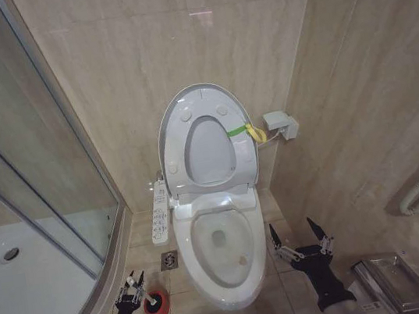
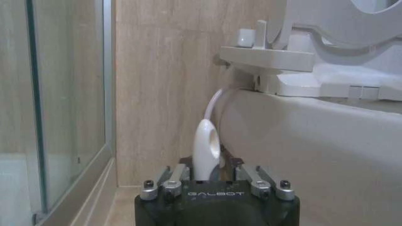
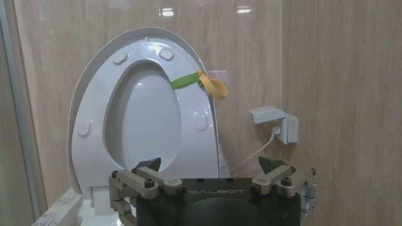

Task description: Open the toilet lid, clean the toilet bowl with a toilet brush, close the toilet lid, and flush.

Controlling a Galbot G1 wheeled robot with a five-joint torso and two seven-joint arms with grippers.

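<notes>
Landmark: the toilet bowl [image 1: 224, 253], open and bare, its water hole in plain sight.
Toilet lid: the toilet lid [image 1: 205, 138] stands raised behind the bowl against the wall, with the seat ring up against it and the yellow-green strap [image 1: 241, 131] at its edge on the robot's right.
Toilet brush: the toilet brush [image 2: 206, 149] stands upright in the red holder [image 1: 158, 306] on the floor, just beside the bowl on the robot's left; its thin white handle runs vertically.
Left gripper: the left gripper [image 1: 134, 288] is low at the holder, reaching in from the near side. The wrist view has the looped handle top rising between the fingers (whether they already pinch it I cannot tell).
Key relation: the handle lies straight ahead of the left gripper, its long axis upright; this is clearly the nearer arm.
Right gripper: the right gripper [image 1: 299, 240] hovers on the bowl's other side, fingers spread wide and empty, pointing toward the lid.
Step, as I judge: lid opened, brush pickup in hand.
</notes>
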